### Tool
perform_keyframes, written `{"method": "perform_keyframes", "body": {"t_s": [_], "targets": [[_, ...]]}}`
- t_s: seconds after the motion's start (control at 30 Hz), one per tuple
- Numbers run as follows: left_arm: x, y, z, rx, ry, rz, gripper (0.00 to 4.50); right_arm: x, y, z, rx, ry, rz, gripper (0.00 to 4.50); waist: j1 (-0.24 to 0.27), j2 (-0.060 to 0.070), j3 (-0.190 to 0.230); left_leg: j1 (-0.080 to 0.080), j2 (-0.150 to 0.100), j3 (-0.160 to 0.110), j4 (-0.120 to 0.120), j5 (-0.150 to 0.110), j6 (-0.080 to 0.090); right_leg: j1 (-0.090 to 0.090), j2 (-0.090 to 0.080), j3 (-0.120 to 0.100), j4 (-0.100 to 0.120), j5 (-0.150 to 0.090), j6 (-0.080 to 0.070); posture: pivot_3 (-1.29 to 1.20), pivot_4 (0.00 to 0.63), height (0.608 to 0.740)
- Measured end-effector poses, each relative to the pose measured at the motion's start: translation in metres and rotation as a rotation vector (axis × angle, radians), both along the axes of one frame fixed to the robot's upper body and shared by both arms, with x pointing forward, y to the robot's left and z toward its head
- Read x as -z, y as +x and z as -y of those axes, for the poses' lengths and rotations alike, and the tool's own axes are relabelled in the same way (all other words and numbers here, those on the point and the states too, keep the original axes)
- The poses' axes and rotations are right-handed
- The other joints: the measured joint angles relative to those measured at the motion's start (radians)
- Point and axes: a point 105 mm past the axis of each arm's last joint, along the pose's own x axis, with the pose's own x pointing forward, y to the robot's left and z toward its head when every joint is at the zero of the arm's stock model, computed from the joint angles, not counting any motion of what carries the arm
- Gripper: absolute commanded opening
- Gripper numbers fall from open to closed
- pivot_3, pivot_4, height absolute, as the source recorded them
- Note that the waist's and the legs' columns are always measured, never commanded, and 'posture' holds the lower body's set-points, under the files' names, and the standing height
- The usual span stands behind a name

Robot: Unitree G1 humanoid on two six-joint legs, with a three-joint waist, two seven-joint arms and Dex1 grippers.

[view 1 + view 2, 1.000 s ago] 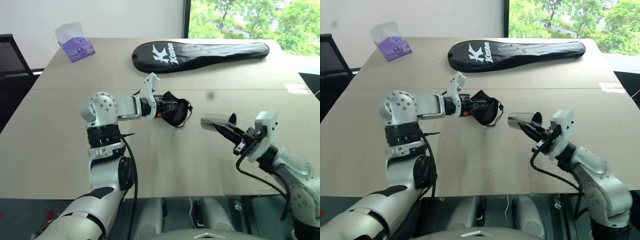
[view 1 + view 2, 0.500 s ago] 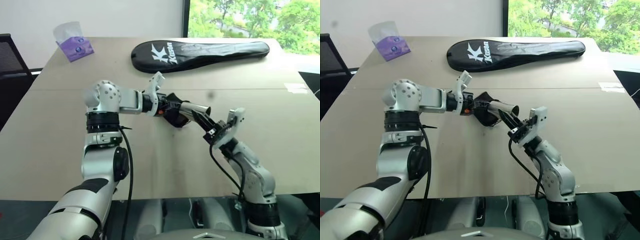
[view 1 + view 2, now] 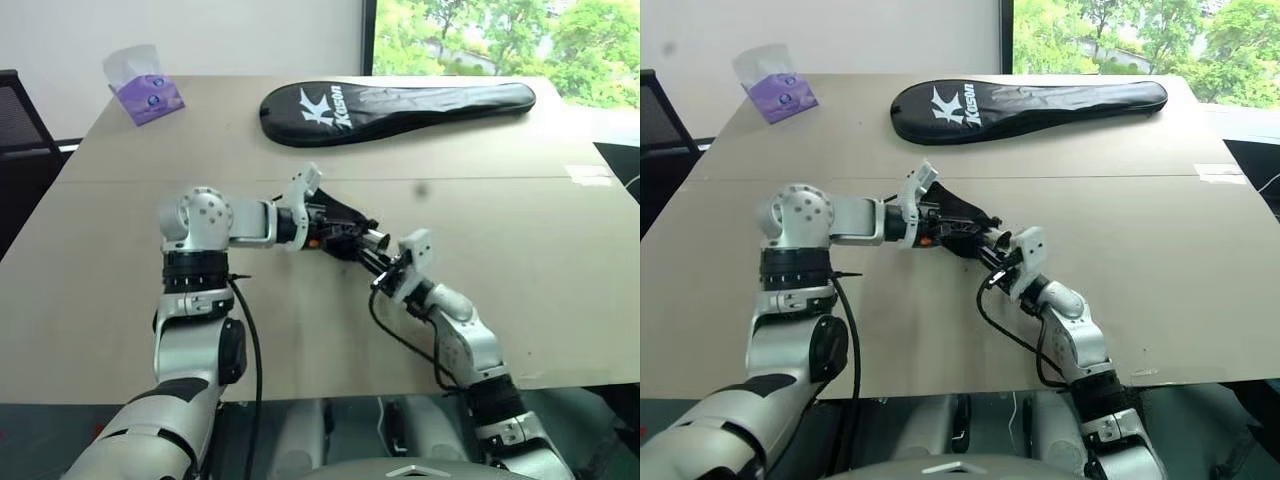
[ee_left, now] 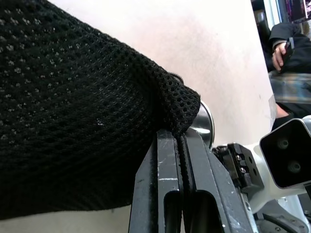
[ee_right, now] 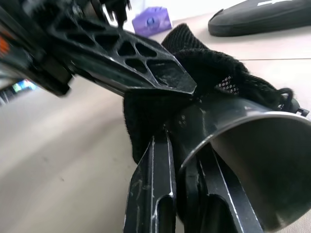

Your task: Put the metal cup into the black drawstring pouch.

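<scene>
The black drawstring pouch point(image 3: 340, 213) hangs just above the middle of the table, and my left gripper point(image 3: 322, 230) is shut on the edge of its mouth. The mesh fabric point(image 4: 73, 97) is pinched between the left fingers point(image 4: 165, 160). My right gripper point(image 3: 368, 252) is shut on the rim wall of the metal cup point(image 3: 376, 238), one finger inside and one outside point(image 5: 155, 170). The shiny cup point(image 5: 243, 145) lies nearly level. Its closed end is pushed against the pouch's opening point(image 5: 209, 77) and is partly hidden by the fabric.
A long black racket cover point(image 3: 400, 100) with white lettering lies at the far side of the table. A purple tissue pack point(image 3: 145, 85) stands at the far left corner, beside a black chair point(image 3: 15, 110). A seated person point(image 4: 286, 48) shows beyond the table.
My right gripper has carried the cup left and down across the table to the pouch's mouth. The left gripper with the pouch has sunk a little and drawn back.
</scene>
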Motion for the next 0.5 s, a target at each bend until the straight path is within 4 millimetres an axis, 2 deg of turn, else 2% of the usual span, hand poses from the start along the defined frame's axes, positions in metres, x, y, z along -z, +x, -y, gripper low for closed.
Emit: {"method": "perform_keyframes", "body": {"t_s": [0.23, 0.5], "targets": [[-0.015, -0.015, 0.005, 0.080, 0.023, 0.110, 0.00, -0.006, 0.018, -0.027, -0.071, -0.117, 0.110, 0.11, -0.014, 0.000, 0.000, 0.000, 0.000, 0.000, 0.000, 0.000, -0.001, 0.000, -0.001, 0.000, 0.001, 0.000, 0.000, 0.00, 0.150, 0.740], [-0.019, -0.020, 0.006, 0.058, 0.043, 0.174, 0.00, -0.009, 0.014, -0.056, -0.268, -0.403, 0.414, 0.11, -0.012, 0.000, 0.000, -0.001, 0.000, 0.000, 0.000, 0.000, -0.001, 0.000, -0.001, 0.000, -0.001, 0.000, 0.000, 0.00, 0.150, 0.740]]}}
